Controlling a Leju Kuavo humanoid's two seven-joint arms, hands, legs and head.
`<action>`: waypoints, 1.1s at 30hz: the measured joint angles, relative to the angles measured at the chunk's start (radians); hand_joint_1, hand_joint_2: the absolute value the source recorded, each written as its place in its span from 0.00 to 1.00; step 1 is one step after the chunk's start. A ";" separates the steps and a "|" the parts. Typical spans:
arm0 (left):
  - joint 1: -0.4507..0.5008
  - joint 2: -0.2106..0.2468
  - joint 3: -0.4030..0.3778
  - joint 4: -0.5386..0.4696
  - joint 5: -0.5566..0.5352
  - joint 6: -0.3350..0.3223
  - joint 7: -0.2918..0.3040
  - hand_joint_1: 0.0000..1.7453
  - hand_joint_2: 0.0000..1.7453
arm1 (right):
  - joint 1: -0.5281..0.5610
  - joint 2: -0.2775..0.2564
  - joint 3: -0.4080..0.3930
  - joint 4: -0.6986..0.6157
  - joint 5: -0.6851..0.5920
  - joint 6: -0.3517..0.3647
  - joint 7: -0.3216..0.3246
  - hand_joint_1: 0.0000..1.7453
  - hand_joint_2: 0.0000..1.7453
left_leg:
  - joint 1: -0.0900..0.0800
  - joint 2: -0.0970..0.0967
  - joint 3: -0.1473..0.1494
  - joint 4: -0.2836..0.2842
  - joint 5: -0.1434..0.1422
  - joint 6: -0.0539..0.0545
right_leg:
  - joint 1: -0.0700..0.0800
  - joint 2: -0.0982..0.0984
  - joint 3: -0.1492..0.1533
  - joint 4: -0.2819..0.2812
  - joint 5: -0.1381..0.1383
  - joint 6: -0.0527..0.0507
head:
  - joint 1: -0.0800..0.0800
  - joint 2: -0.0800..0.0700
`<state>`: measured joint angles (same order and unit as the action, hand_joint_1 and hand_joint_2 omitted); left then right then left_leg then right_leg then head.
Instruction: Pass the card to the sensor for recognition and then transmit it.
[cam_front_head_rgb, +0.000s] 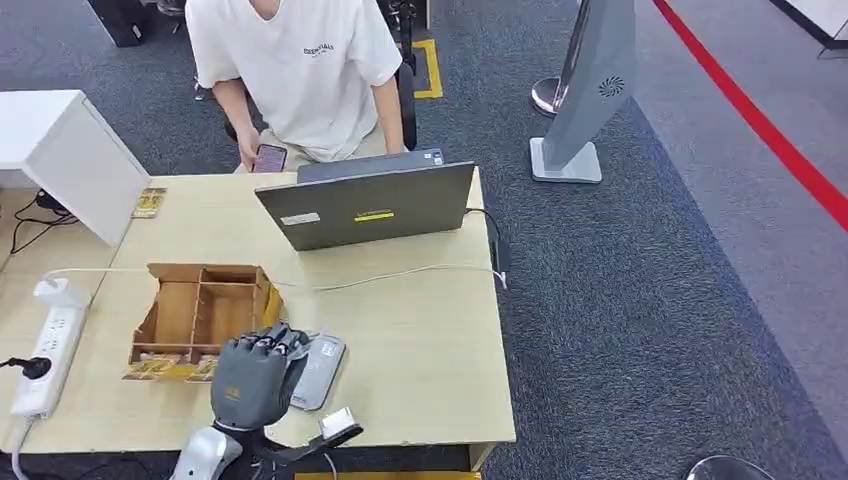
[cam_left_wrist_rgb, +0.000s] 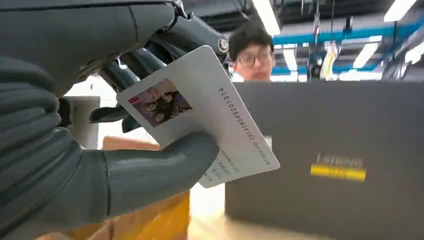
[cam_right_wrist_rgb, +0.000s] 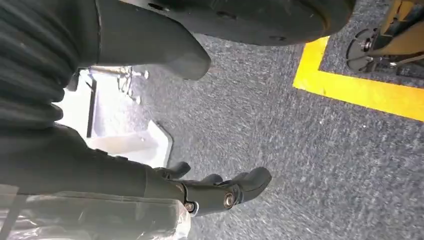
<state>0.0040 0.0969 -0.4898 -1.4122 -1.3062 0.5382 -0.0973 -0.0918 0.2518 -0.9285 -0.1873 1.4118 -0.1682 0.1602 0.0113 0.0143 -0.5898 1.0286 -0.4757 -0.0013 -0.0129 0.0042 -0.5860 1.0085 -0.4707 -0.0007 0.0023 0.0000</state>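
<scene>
Our left hand (cam_left_wrist_rgb: 100, 165) was clamped on the card (cam_left_wrist_rgb: 200, 117), thumb pressed across one face near a lower corner, darker fingers (cam_left_wrist_rgb: 145, 60) behind the other face. Most of the card stuck out free past the thumb, printed photo and number strip showing.

From the head view the left hand (cam_front_head_rgb: 255, 375) sat low over the near part of the worktop (cam_front_head_rgb: 420, 330), with the grey sensor pad (cam_front_head_rgb: 322, 368) just beside and partly under it. We could tell from these frames that the card wasn't touching the pad. A compartmented cardboard box (cam_front_head_rgb: 200, 310) sat just to the hand's left, and a closed-angle laptop (cam_front_head_rgb: 370, 205) well beyond it, with a person (cam_front_head_rgb: 295, 70) seated behind that.

Our right hand (cam_right_wrist_rgb: 220, 192) hung over carpet, fingers loosely apart, nothing in it.

Handling judgement: the card looked light, thin, stiff plastic with slick faces, so it could pivot or slide out under a corner pinch. Better hold is across the flat faces, thumb opposing fingers, near one short edge, leaving the rest exposed for the reader. Pressing it hard against the pad risks levering it out of the grip.
</scene>
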 joint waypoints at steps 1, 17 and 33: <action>0.008 0.002 0.000 0.000 0.001 -0.008 0.002 1.00 1.00 | 0.000 0.000 -0.001 0.000 0.000 0.000 0.000 0.00 1.00 | 0.000 0.000 0.000 0.000 0.000 0.000 | 0.000 0.000 0.000 0.000 0.000 0.000 | 0.000 0.000; 0.029 0.015 0.000 0.021 0.014 -0.096 0.003 1.00 1.00 | -0.001 0.000 -0.003 0.000 0.007 -0.002 0.001 0.00 1.00 | 0.000 -0.001 0.000 0.000 0.000 0.000 | 0.000 0.000 0.000 0.000 0.000 0.000 | 0.000 0.000; 0.004 0.014 0.002 0.105 -0.048 -0.174 0.085 1.00 1.00 | -0.001 0.000 -0.003 0.000 0.019 0.002 0.001 0.00 1.00 | 0.000 -0.001 0.000 0.000 0.000 0.000 | 0.000 0.000 0.000 0.000 0.000 0.000 | 0.000 0.000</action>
<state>0.0081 0.1114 -0.4883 -1.3077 -1.3542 0.3647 -0.0122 -0.0925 0.2522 -0.9312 -0.1873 1.4309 -0.1663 0.1614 0.0113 0.0137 -0.5895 1.0286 -0.4756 -0.0014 -0.0129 0.0038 -0.5856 1.0086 -0.4706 -0.0007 0.0023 0.0000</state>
